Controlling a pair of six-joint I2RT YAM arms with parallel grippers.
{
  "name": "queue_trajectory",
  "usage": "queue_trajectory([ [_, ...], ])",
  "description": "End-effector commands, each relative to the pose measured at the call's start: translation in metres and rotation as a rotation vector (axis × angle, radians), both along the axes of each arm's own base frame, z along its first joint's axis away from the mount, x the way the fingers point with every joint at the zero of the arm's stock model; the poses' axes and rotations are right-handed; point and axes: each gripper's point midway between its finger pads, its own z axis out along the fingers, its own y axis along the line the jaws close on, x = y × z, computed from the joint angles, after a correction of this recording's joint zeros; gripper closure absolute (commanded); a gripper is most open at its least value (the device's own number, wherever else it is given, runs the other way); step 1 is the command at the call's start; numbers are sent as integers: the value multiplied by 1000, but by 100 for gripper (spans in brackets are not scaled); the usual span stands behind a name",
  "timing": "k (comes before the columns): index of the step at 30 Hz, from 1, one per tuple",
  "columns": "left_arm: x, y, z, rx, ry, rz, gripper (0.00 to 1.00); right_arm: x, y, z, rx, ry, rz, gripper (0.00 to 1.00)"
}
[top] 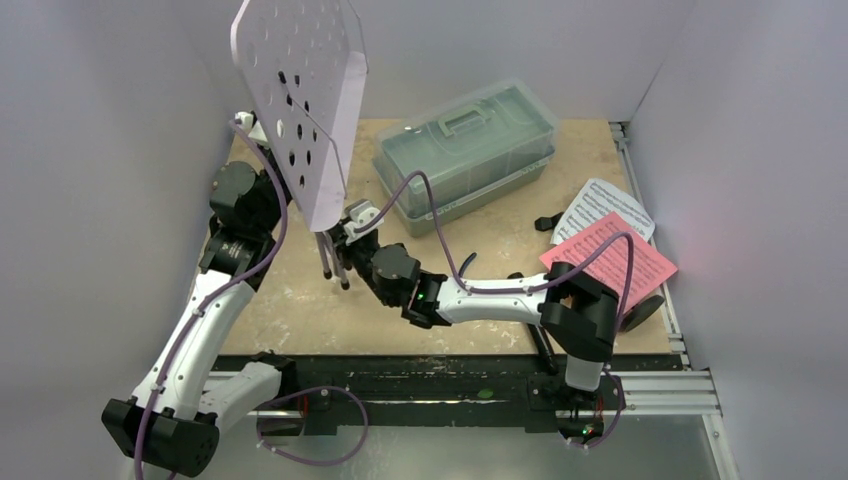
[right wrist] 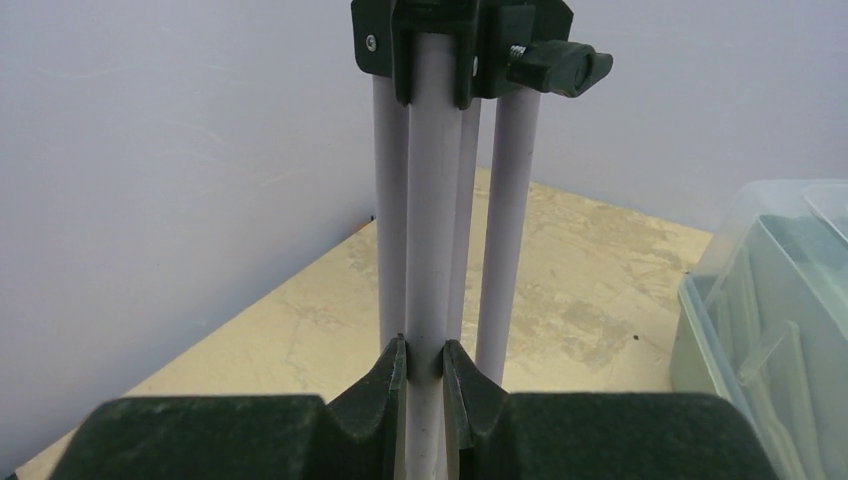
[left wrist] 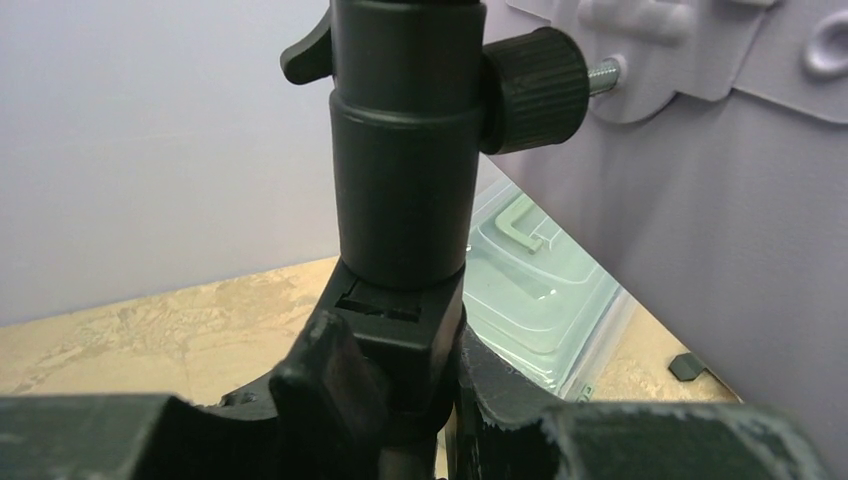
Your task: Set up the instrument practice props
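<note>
The left claw (left wrist: 410, 385) is clamped around the black collar (left wrist: 400, 180) of the pale lilac music stand (top: 305, 100), which is held roughly upright with its perforated desk rising above the claw. Lower down, the right claw (right wrist: 425, 375) is pinched tight on one of the folded lilac legs (right wrist: 432, 200), the others bunched just behind its fingers and the green toolbox (top: 470, 150) just beside it. The pink sheet (top: 610, 262) and white sheet (top: 600, 208) lie on the table (top: 560, 170), well away from both claws, back by the right arm's elbow.
</note>
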Motion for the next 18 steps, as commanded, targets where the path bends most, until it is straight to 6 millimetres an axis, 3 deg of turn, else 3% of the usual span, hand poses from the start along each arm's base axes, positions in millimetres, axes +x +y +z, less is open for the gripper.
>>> queue_trajectory([
  [1,-119,37,216,-225,-746,19,100,-7,-5,-85,-243,53,-25,100],
  [8,-143,44,226,-235,-811,22,100,-5,-15,-112,-296,73,-66,100],
  [18,-152,53,223,-250,-829,56,100,-10,-29,-138,-328,112,-74,100],
])
